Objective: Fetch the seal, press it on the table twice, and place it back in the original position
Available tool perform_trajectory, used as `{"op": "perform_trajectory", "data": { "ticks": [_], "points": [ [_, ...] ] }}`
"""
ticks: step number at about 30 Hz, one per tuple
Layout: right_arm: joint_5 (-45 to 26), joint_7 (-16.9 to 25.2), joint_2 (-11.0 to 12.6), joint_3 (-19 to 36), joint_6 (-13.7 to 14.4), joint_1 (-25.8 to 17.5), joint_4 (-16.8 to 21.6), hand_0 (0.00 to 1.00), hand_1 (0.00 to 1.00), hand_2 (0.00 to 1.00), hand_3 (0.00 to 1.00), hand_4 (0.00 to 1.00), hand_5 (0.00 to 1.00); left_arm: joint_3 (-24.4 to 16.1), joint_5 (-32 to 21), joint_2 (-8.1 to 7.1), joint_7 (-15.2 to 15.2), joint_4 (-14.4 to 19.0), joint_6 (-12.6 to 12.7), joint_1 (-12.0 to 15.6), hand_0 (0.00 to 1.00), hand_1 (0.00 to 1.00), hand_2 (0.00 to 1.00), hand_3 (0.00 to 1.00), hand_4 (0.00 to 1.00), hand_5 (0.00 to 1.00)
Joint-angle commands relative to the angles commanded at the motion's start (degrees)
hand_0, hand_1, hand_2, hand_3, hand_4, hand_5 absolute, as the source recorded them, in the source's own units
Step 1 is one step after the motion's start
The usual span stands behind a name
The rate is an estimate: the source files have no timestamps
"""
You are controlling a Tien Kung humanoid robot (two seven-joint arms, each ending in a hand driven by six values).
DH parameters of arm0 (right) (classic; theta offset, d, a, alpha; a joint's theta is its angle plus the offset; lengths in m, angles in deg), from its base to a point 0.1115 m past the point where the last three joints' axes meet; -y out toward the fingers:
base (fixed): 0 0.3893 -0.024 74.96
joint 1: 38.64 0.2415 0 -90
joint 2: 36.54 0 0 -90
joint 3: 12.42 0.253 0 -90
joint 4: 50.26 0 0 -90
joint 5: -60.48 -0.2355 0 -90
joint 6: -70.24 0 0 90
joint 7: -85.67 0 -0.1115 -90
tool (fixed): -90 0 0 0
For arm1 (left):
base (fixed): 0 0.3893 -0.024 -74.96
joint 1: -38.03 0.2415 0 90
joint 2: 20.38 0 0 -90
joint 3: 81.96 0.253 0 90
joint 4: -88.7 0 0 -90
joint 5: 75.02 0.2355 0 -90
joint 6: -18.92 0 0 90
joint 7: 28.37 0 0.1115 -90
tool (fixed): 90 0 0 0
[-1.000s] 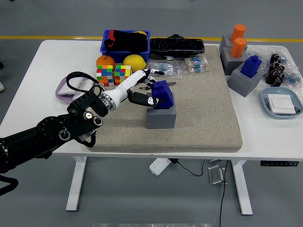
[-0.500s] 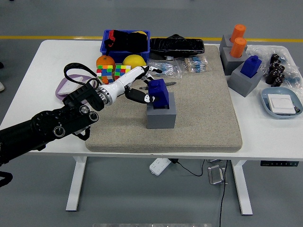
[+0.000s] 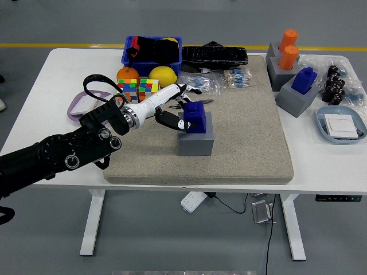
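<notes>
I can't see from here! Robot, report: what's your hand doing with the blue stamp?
Left hand closed on blue stamp. Stamp sitting in its grey holder on the mat. Right hand not in view. Nothing blocking.

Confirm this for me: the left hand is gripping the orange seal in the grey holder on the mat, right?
Not quite: the seal that the left hand grips is blue, not orange, as the head view shows. It does sit in the grey holder on the mat.
</notes>
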Motion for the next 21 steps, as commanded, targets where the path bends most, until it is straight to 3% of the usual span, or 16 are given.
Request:
{"op": "perform_trajectory", "data": {
  "ticks": [10, 21],
  "points": [
    [0.1, 0.0, 0.0, 0.2, 0.0, 0.1, 0.0, 0.870, 0.732, 0.713, 0.718, 0.831, 0.507, 0.8, 1.6, 1.14, -0.3, -0.6, 0.6, -0.5, 0.834, 0.514, 0.434, 0.841, 0.686, 0.002],
    [0.1, 0.0, 0.2, 0.4, 0.0, 0.2, 0.1, 0.870, 0.732, 0.711, 0.718, 0.831, 0.506, 0.5, 2.7, 0.04, -1.9, 0.1, -0.3, -3.0, 0.833, 0.512, 0.432, 0.838, 0.684, 0.002]
  ]
}}
